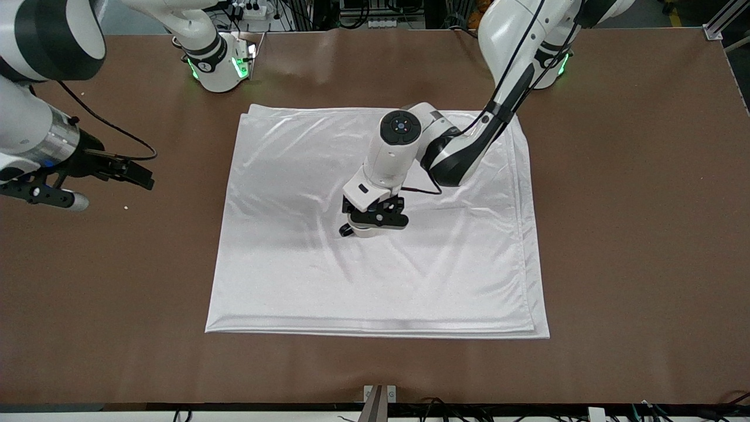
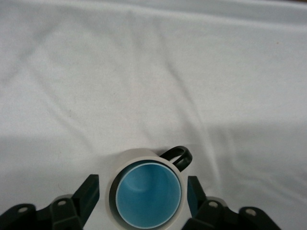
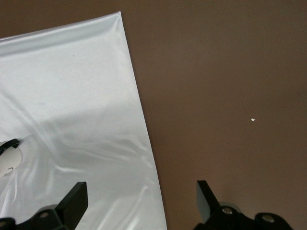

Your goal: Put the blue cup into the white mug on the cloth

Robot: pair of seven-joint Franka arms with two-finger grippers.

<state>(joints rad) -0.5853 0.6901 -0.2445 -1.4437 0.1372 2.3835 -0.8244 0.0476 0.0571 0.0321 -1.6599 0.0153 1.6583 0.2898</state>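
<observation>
1. The blue cup sits nested upright inside the white mug, which stands near the middle of the cloth.
2. The mug's black loop handle is clear of the fingers.
3. The left gripper is directly over the mug, fingers spread on either side of it and not touching it.
4. The right gripper moves high over the cloth's edge and the brown table at the right arm's end, fingers spread, holding nothing.
5. No writing or brand can be read on any item.

The left gripper is low over the white mug near the middle of the cloth; the right gripper moves high over the cloth's edge and the bench.
</observation>
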